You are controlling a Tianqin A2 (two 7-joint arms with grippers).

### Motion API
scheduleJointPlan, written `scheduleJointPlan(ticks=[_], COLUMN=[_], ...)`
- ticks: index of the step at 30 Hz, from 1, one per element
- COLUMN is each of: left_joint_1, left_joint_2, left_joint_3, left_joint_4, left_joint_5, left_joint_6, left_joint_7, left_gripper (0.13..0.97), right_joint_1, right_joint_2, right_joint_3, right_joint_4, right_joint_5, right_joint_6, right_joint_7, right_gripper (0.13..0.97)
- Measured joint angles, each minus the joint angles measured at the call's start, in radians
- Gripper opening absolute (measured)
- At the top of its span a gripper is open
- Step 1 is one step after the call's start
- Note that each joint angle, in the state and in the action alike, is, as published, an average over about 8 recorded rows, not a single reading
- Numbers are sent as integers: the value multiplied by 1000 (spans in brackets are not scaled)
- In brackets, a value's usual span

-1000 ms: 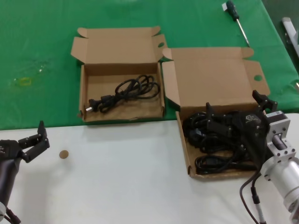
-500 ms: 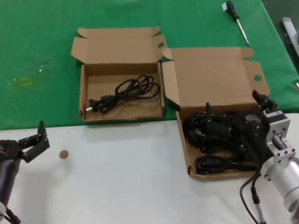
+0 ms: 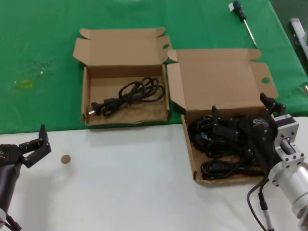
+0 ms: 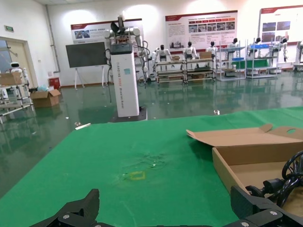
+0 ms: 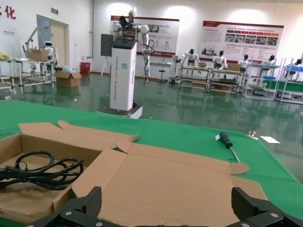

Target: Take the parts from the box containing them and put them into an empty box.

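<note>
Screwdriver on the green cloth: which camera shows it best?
The right wrist view: the screwdriver lies whole beyond the carton lid. The head view also shows it whole, near the frame's top edge; the left wrist view misses it.

matt brown cardboard larger box [image 3: 219, 79] and smaller box [image 3: 120, 50], matt black rubber cords [image 3: 219, 139], green cloth cover [image 3: 38, 57], smooth white tabletop [image 3: 120, 183], black plastic right gripper [image 3: 245, 118], bare metal wrist block [image 3: 288, 144]

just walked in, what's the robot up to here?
It is moving power cords between two cartons. The right gripper, open, sits over the tangled power cords in the bigger carton. One cord already lies in the smaller carton. The left gripper waits open over the white tabletop.
</note>
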Motion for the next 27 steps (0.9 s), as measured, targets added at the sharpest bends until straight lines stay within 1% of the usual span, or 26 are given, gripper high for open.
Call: scheduleJointPlan(ticks=[27], left_joint_1=[0], left_joint_2=[0], left_joint_3=[0], left_joint_4=[0], left_joint_5=[0], left_joint_6=[0], left_joint_7=[0], left_gripper=[966], right_joint_1=[0], right_joint_2=[0], right_joint_3=[0], right_joint_4=[0], right_joint_5=[0], right_joint_6=[0], right_joint_7=[0], right_gripper=[966])
